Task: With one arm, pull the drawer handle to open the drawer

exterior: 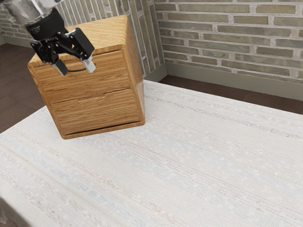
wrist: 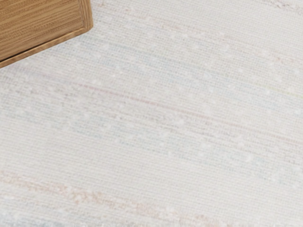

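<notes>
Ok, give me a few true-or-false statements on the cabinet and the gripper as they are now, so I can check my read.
1. The cabinet stands upright on the table. True.
2. The gripper is at the lower drawer. False: it is in front of the upper drawer, at its handle.
3. The gripper's fingers are spread apart. True.
4. The cabinet's front shows three drawers. False: it shows two, one above the other.
5. The wall behind the table is brick. True.
</notes>
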Controlling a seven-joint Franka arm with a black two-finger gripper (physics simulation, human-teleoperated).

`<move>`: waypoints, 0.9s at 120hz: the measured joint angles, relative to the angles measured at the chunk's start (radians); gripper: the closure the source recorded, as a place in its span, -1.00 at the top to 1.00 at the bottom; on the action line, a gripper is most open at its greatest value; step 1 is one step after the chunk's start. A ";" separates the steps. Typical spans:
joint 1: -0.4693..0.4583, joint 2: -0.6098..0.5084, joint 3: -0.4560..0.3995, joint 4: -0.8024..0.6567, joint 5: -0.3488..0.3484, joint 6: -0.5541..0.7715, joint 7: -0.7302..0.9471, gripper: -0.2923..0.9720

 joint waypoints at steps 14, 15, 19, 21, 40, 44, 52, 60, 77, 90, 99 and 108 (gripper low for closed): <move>0.015 0.013 -0.008 -0.002 -0.002 -0.035 -0.005 0.54; 0.016 0.014 -0.009 -0.002 -0.001 -0.037 -0.005 0.54; 0.020 0.018 -0.011 -0.001 0.001 -0.042 -0.003 0.54; 0.021 0.019 -0.012 -0.001 0.001 -0.043 -0.002 0.54; 0.034 0.059 -0.018 -0.006 0.007 -0.029 0.010 0.54; 0.043 0.058 -0.029 -0.028 0.016 -0.009 0.012 0.54; 0.053 0.050 -0.045 -0.068 0.046 0.033 0.016 0.54; 0.066 0.034 -0.068 -0.092 0.091 0.067 0.026 0.54; 0.041 -0.018 -0.075 -0.169 0.141 0.153 0.098 0.54; 0.038 -0.031 -0.052 -0.199 0.158 0.198 0.151 0.54; 0.049 -0.032 -0.025 -0.204 0.167 0.219 0.182 0.54; 0.062 -0.027 -0.009 -0.206 0.176 0.238 0.210 0.54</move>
